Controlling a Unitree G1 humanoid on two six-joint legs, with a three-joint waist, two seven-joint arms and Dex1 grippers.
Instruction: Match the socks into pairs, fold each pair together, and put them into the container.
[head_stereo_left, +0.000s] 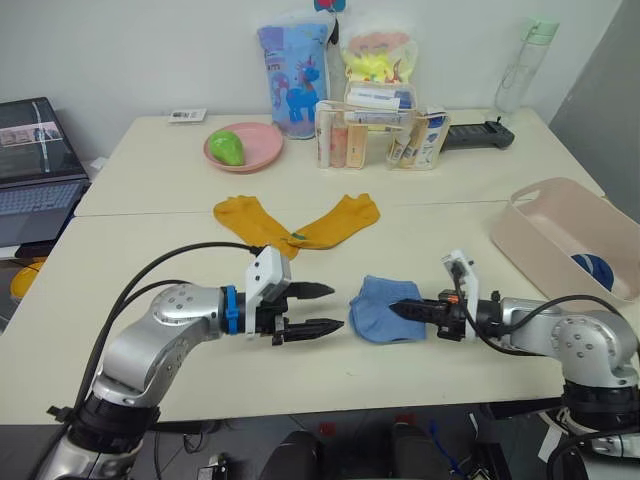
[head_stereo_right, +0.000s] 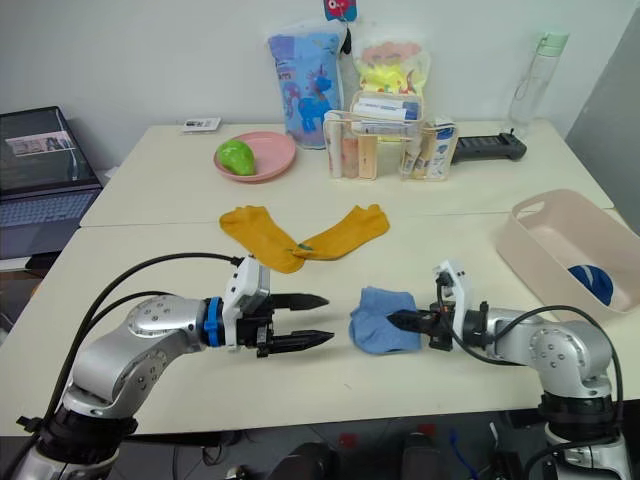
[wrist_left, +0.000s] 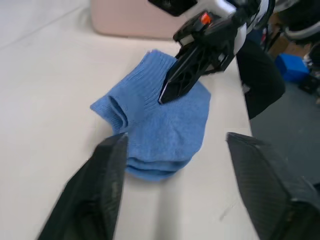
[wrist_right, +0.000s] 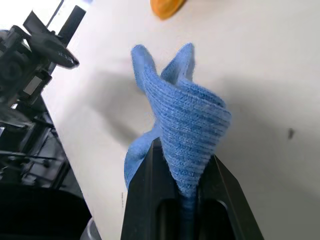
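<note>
Blue socks held above cream table (head_stereo_left: 150, 210), right pincer (head_stereo_left: 405, 309) clamped.

The pale table (head_stereo_left: 140, 300) carries crossed yellow socks (head_stereo_left: 297, 225) mid-table, with folded blue socks (head_stereo_left: 385, 310) held above it nearer, container (head_stereo_left: 545, 235) right.

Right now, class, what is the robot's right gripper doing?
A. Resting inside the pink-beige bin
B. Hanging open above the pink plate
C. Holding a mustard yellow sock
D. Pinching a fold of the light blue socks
D. The right wrist view shows the right gripper with its two fingers closed on a raised fold of the light blue socks, which are held above the table in front of the open left gripper.
</note>
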